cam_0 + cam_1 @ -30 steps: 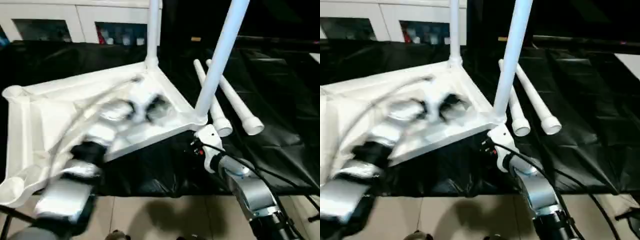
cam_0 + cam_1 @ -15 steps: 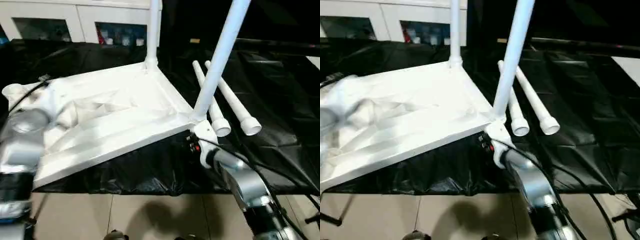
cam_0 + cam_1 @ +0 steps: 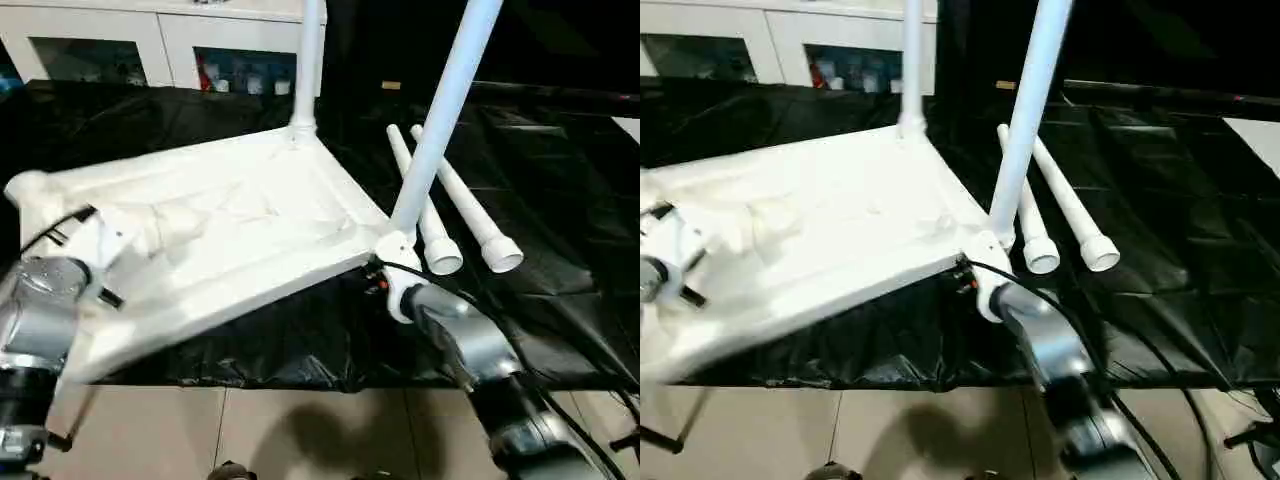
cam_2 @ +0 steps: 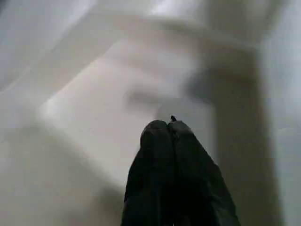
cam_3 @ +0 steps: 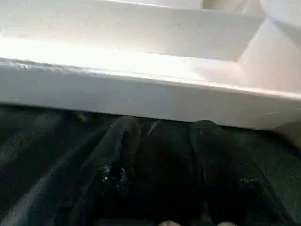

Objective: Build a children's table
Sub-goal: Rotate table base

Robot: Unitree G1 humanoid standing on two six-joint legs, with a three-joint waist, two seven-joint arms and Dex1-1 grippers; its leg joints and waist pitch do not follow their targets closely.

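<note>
The white plastic ribbed tabletop (image 3: 230, 230) lies upside down, tilted, on the black-covered counter (image 3: 560, 180). Two white tapered tube legs stand socketed; two (image 3: 465, 205) lie beside. Left gripper (image 4: 170, 127) jaws pressed together; right gripper (image 5: 160, 136) jaws spread under the edge. Next: shift the tabletop.

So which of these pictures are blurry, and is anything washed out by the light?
Left wrist view: soft all over, only the shut black fingers fairly distinct. Head views: the tabletop glares white, its ribs nearly lost, and its near-left edge smears. Right wrist view: a bright band along the tabletop's rim, dark cloth below.
</note>
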